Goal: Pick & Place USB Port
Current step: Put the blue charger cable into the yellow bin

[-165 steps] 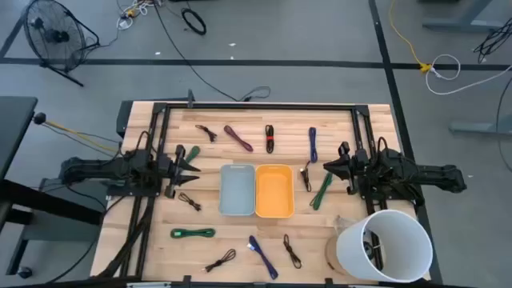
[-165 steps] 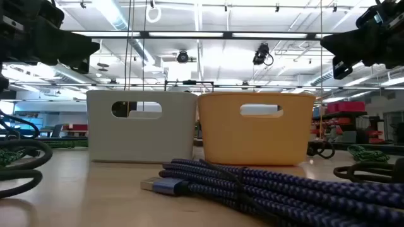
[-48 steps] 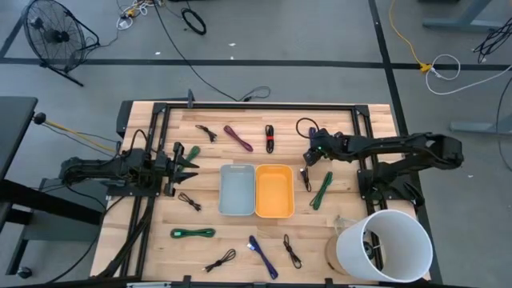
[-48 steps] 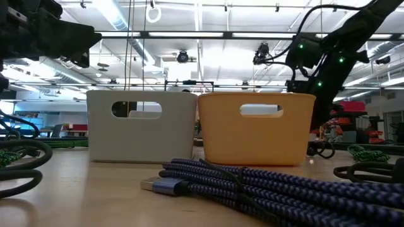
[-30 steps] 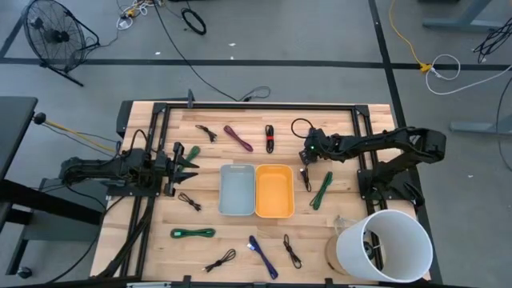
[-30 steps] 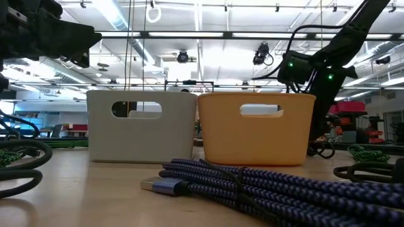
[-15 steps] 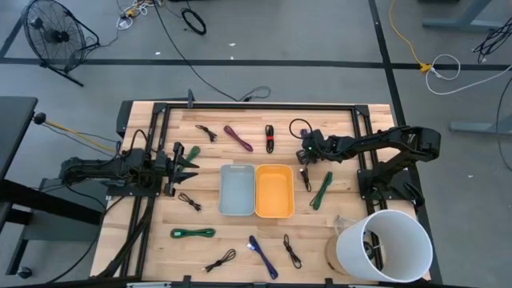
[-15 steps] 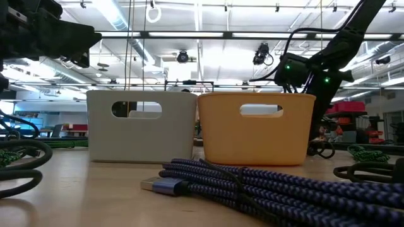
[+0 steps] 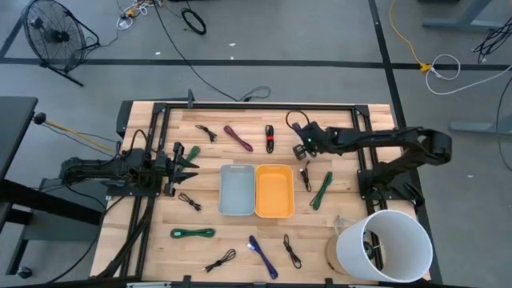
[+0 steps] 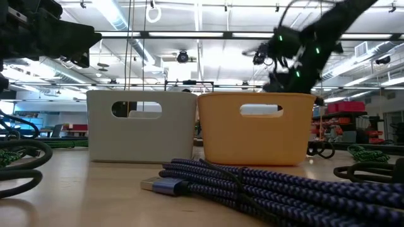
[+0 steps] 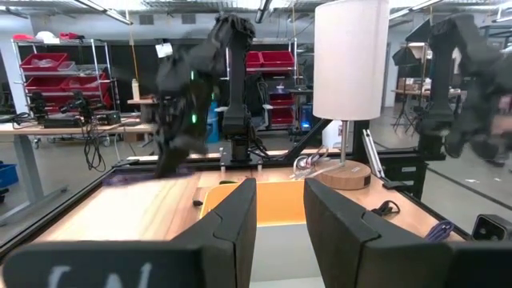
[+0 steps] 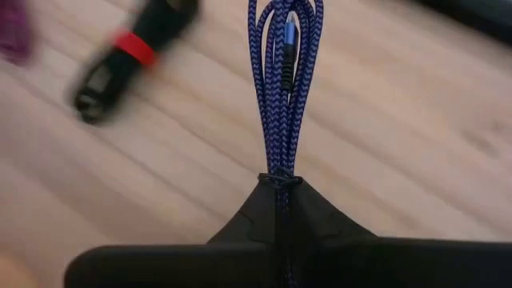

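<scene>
A bundle of blue braided USB cable (image 12: 284, 88) sticks out past the fingertips of my right gripper (image 12: 280, 188), which is shut on it. In the high view that gripper (image 9: 301, 149) is above the far right part of the table, behind the orange bin (image 9: 274, 191) and next to the black-and-red cable (image 9: 270, 138); the arm hides the bundle there. A grey bin (image 9: 237, 190) stands left of the orange one. My left gripper (image 9: 180, 160) waits open at the table's left side, its fingers (image 11: 240, 220) level and empty. My right gripper pinches one end of the blue bundle (image 12: 280, 170) between its two fingers, several strands together. The fingers slant down from the table's right side and lie along the cable. The rest of the bundle runs straight out past the fingertips, above the wooden table.
Loose cables lie about: purple (image 9: 238, 138), green (image 9: 322, 190), black (image 9: 306, 176), blue (image 9: 262, 256), green (image 9: 193, 233), and several black ones. A white cylinder (image 9: 384, 244) stands at the near right. A black frame (image 9: 256, 106) borders the table's far side.
My right gripper has gone up from the table and a little toward the far left; in the low view the arm now stands well above the orange bin's rim. The blue bundle has gone up with it.
</scene>
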Robot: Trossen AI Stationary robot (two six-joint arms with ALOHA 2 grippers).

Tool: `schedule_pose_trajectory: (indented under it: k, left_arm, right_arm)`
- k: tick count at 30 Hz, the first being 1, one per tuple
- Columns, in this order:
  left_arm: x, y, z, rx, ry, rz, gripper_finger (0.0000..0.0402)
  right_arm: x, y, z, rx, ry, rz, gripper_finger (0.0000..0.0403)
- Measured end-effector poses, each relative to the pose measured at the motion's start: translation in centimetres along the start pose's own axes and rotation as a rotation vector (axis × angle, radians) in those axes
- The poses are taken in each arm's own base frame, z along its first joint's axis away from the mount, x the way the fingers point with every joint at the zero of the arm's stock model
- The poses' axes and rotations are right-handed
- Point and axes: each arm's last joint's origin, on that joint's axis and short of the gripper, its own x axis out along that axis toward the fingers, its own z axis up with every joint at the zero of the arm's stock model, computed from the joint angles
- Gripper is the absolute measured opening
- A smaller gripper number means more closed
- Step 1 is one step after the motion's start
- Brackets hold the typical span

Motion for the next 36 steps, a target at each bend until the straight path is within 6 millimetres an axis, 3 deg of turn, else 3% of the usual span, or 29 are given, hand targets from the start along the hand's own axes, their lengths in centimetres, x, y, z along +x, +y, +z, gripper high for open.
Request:
schedule_pose_trajectory:
  k: [4,9,14,21,25,28,36]
  left_arm:
    - [0.0,0.0,0.0,0.000,0.000,0.000,0.0110]
    - [0.0,0.0,0.0,0.000,0.000,0.000,0.0110]
    - [0.0,0.0,0.0,-0.001,0.000,0.000,0.0110]
    - [0.0,0.0,0.1,-0.106,-0.014,-0.001,0.0110]
    - [0.0,0.0,0.2,-0.129,-0.020,-0.002,0.0110]
    - [0.0,0.0,0.3,-0.130,-0.028,-0.003,0.0110]
    - [0.0,0.0,0.3,-0.252,-0.030,-0.018,0.0110]
  right_arm:
    - [-4.2,2.5,2.5,-0.038,-0.049,0.139,0.0010]
    - [-8.6,6.8,2.6,-0.116,-0.068,0.367,0.0010]
    - [-12.1,10.3,-0.6,-0.139,-0.031,0.519,0.0010]
    - [-15.9,13.6,-6.6,-0.082,-0.018,0.600,0.0010]
    - [-16.5,14.8,-9.2,-0.061,-0.103,0.554,0.0010]
    - [-16.2,16.0,-10.1,-0.062,-0.198,0.535,0.0010]
    - [-12.5,19.9,-11.5,-0.102,-0.227,0.581,0.0010]
